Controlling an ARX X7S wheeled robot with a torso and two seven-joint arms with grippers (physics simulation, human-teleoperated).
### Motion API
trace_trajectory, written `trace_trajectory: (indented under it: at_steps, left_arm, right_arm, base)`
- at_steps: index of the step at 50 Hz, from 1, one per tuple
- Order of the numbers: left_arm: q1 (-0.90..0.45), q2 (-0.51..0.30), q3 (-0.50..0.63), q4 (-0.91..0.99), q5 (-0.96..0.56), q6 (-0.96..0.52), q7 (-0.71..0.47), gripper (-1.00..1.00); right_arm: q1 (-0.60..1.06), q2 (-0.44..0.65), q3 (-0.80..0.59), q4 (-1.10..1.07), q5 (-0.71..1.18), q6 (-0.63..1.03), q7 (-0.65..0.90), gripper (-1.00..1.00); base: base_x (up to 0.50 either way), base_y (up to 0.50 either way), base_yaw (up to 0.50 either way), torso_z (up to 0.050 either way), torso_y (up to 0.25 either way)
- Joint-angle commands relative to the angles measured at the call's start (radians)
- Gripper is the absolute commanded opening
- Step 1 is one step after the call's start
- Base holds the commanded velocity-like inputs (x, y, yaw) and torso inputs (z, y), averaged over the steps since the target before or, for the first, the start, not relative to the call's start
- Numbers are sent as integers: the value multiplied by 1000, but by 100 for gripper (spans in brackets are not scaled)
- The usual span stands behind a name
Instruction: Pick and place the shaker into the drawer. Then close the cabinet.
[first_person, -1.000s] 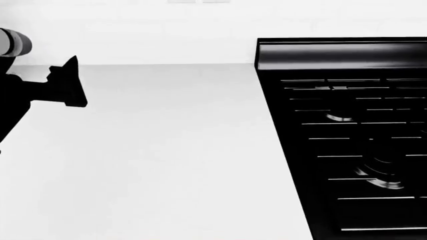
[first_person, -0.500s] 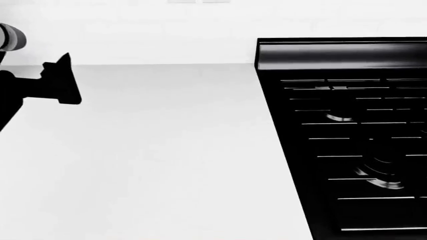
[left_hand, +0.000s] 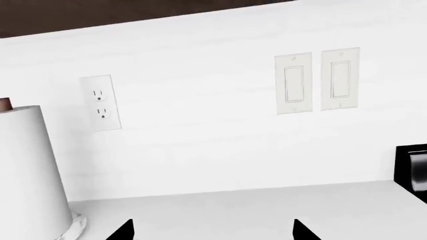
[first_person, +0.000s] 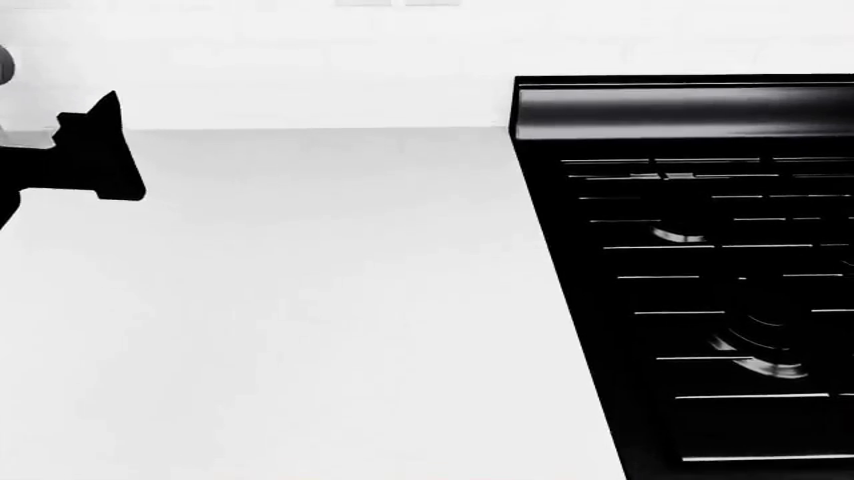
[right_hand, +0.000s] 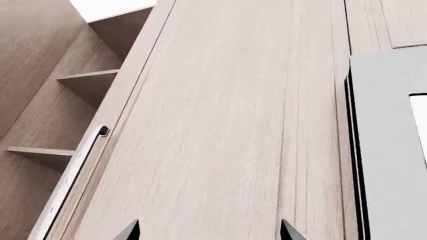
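The shaker and the drawer are out of view in every frame. My left gripper (first_person: 123, 147) hovers over the far left of the white countertop (first_person: 334, 300). In its own wrist view the left gripper (left_hand: 212, 232) is open, with only bare counter between the two black fingertips (left_hand: 125, 231). My right gripper (right_hand: 209, 232) is open too, and nothing sits between its tips. It faces a light wood-grain cabinet front (right_hand: 220, 125) that carries a slim silver bar handle (right_hand: 67, 180). The head view does not show the right gripper.
A black stove (first_person: 694, 280) fills the right side of the counter. A tall white column on a marbled base (left_hand: 30, 170) stands by the back wall, near an outlet (left_hand: 100, 102) and two switches (left_hand: 317, 82). Open wooden shelves (right_hand: 80, 82) and a grey panel (right_hand: 390, 150) flank the cabinet front.
In the head view my left gripper has moved up and to the left, toward the frame's edge. The stove and counter have not shifted.
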Motion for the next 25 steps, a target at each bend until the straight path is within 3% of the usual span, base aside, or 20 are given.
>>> trace_trajectory:
  at_steps: [1,11,25]
  left_arm:
    - [27,-48,-32,42,-29,47,-13,100]
    - [59,-94,-63,69,-49,108,-24,100]
    - [108,-330,-156,164,-168,331,-11,100]
  right_arm:
    - [-108,58,184,-359,268,267,287,100]
    - [-227,125,302,-526,563,346,559,100]
    - [-396,258,367,-629,792,283,751,100]
  base:
    - [0,0,0,0,0]
    - [0,0,0,0,0]
    - [0,0,0,0,0]
